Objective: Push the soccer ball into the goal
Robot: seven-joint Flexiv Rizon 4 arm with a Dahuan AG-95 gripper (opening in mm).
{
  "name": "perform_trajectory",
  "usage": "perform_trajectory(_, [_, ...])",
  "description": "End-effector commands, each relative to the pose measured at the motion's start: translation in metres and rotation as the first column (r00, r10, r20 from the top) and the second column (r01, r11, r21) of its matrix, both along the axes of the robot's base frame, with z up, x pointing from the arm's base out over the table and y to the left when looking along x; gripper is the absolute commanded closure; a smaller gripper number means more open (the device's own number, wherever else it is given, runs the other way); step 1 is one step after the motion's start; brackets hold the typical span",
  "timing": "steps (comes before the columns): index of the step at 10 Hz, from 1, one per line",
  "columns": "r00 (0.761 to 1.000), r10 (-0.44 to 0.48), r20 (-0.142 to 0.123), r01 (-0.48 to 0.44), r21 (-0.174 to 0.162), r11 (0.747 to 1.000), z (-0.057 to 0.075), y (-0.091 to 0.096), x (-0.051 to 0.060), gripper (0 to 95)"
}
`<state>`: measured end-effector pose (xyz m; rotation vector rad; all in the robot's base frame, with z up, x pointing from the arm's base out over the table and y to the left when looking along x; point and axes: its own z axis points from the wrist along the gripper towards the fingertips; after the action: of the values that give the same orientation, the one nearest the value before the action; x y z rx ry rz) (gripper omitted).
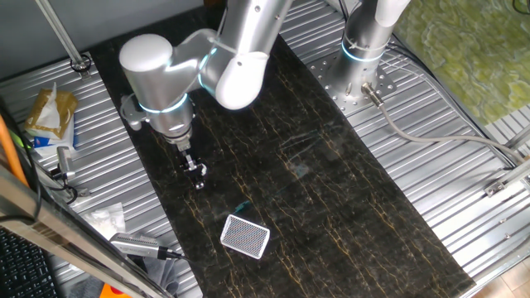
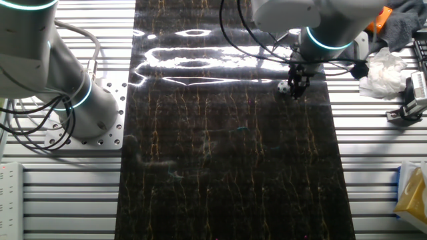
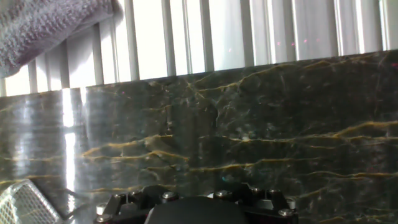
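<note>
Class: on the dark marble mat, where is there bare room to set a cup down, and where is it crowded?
Bare: the wide stretch of mat between the goal and the arm's base, towards the mat's right edge. Crowded: the left strip, where the gripper hangs by the soccer ball, goal just beyond.

Strong overhead glare on marble mat (image 2: 200,60); hand view soft.

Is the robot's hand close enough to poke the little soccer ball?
Probably yes. The hand hangs right beside the soccer ball, low over the dark mat, with nothing between them.
</note>
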<state>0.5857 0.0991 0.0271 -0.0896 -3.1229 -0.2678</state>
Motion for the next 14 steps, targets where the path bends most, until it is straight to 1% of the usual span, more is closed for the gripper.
perform_trajectory(1, [1.000, -0.008, 0.004, 0.008, -0.011, 1.000, -0.002, 0.005, -0.003, 19.0])
perform_trajectory(4, [1.000, -0.027, 0.000, 0.027, -0.020, 0.999, -0.004, 0.014, -0.009, 19.0])
perform_trajectory(5, [0.999, -0.039, -0.008, 0.039, -0.025, 0.999, -0.005, 0.016, -0.010, 19.0])
perform_trajectory(7, [0.999, -0.042, -0.015, 0.041, -0.038, 0.998, -0.006, 0.014, -0.011, 19.0])
perform_trajectory(10, [0.999, -0.051, -0.016, 0.051, -0.034, 0.998, -0.007, 0.013, -0.012, 19.0])
perform_trajectory(11, [0.998, -0.059, -0.018, 0.059, -0.027, 0.998, -0.007, 0.013, -0.012, 19.0])
perform_trajectory(12, [0.997, -0.073, -0.020, 0.073, -0.012, 0.997, -0.007, 0.013, -0.012, 19.0])
perform_trajectory(14, [0.993, -0.112, -0.031, 0.113, 0.032, 0.993, -0.005, 0.014, -0.012, 19.0])
